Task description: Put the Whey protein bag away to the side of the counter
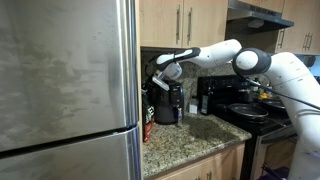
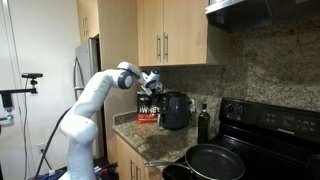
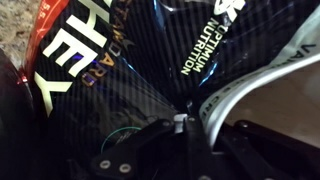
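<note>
The Whey protein bag [image 2: 148,110] is a black pouch with a red and gold label. It stands upright on the speckled counter [image 2: 150,142] between the fridge and the black air fryer [image 2: 176,110]. In an exterior view the fridge hides part of the bag [image 1: 148,112]. My gripper [image 2: 150,86] is at the bag's top edge, also seen in an exterior view [image 1: 163,72]. In the wrist view the bag [image 3: 120,60] fills the picture and my fingers [image 3: 185,125] are pinched together on its top.
A steel fridge [image 1: 65,85] stands close beside the bag. A dark bottle [image 2: 204,123] stands past the air fryer. A black stove [image 2: 270,140] with a frying pan [image 2: 213,160] adjoins the counter [image 1: 190,140]. Wood cabinets hang above.
</note>
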Controlling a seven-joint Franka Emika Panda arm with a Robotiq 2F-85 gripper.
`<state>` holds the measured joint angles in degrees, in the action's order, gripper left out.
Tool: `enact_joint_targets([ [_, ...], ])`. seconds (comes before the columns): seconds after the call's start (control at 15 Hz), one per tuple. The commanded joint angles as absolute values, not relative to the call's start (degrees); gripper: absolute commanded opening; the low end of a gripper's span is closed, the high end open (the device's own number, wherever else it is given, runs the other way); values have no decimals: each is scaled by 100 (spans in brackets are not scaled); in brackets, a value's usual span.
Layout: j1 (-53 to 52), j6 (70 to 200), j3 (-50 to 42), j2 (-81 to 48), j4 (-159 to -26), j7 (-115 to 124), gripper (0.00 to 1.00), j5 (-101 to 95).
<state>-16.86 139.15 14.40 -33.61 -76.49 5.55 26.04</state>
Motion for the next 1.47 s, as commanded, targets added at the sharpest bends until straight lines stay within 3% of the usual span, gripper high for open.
enact_joint_targets([
  [0.0, -1648, 14721, 1593, -3885, -6960, 171, 0, 2447],
  [0.33, -1703, 15432, 1556, -4008, -7060, -193, 0, 2535],
  [0.4, -1719, 15392, 1537, -3901, -7211, -99, 26, 2525],
  [0.53, -1832, 15310, 1347, -3562, -7558, 319, 32, 2448],
  [1.07, -2141, 14167, 755, -1649, -9335, 2925, 90, 1922],
  [1.2, -2022, 13633, 831, -1115, -9843, 3286, 99, 1997],
  [1.4, -1741, 12598, 930, -197, -10625, 3497, 100, 2378],
])
